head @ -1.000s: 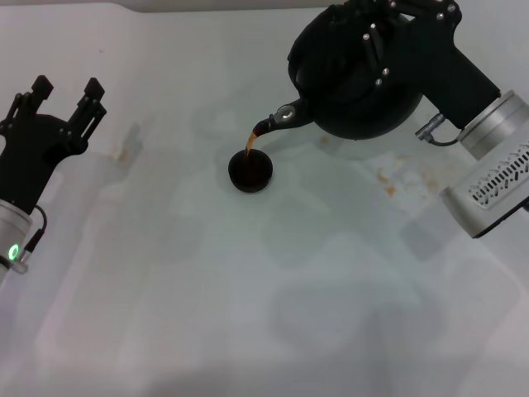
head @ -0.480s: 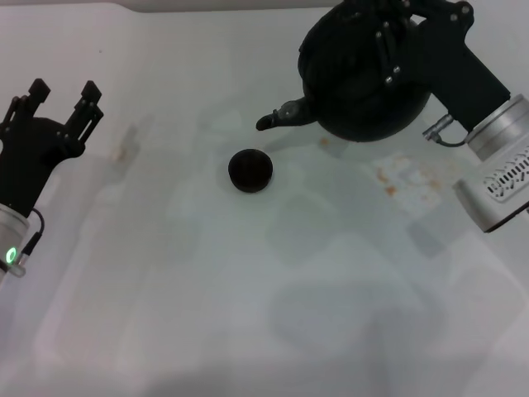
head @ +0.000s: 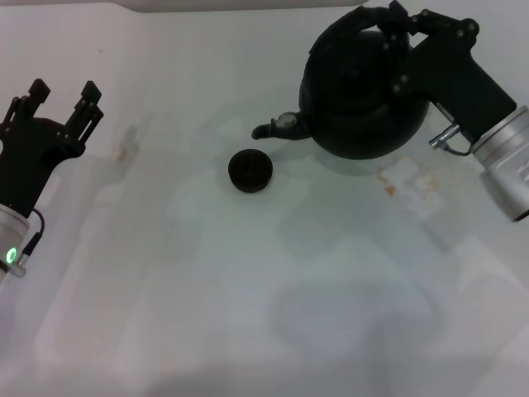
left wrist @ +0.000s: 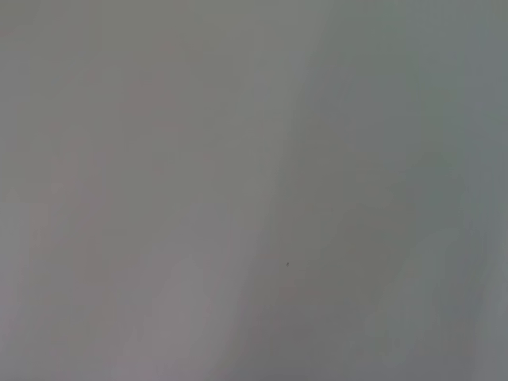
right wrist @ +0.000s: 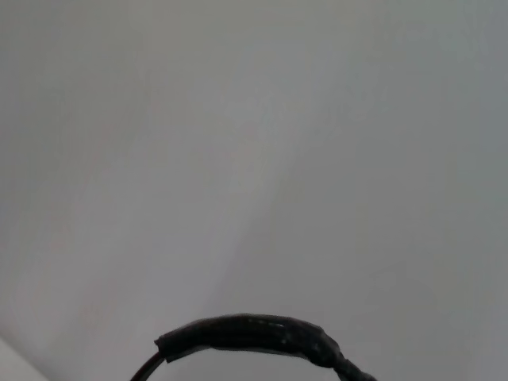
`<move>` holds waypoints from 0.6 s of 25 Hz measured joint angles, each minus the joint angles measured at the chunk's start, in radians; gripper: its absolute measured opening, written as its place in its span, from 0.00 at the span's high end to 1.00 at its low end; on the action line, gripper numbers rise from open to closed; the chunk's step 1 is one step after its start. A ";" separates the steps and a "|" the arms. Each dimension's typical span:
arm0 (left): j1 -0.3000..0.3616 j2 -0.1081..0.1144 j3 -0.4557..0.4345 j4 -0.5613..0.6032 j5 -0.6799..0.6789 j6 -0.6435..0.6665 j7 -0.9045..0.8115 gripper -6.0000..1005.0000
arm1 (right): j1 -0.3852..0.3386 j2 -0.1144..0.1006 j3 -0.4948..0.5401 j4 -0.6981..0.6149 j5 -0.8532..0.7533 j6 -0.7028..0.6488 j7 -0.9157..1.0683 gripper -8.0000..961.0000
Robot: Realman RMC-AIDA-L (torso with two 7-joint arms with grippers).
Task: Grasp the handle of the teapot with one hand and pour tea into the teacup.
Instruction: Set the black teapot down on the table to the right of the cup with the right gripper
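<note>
Stream stopped; teapot point(head: 364, 103) tipped back level, spout still over teacup point(head: 250, 170). Right hand point(head: 413, 45) clamps handle point(head: 388, 21). Pour apparently done. Left hand point(head: 58, 107) idle, fingers spread.

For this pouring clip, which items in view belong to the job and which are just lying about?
Job:
- large round matte-black teapot
- its black arched handle, gripped by the right hand
- tiny round black teacup

Lying about:
- brownish spill stains on the white table
- left hand, open, parked at the table's left
</note>
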 joint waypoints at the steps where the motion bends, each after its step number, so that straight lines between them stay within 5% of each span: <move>1: 0.000 0.000 0.000 0.000 0.000 0.000 0.000 0.20 | 0.000 0.000 0.004 0.000 0.004 0.003 0.037 0.87; 15: -0.003 0.000 -0.001 0.000 -0.005 0.000 0.000 0.20 | -0.058 -0.004 0.002 0.115 0.059 -0.098 0.482 0.87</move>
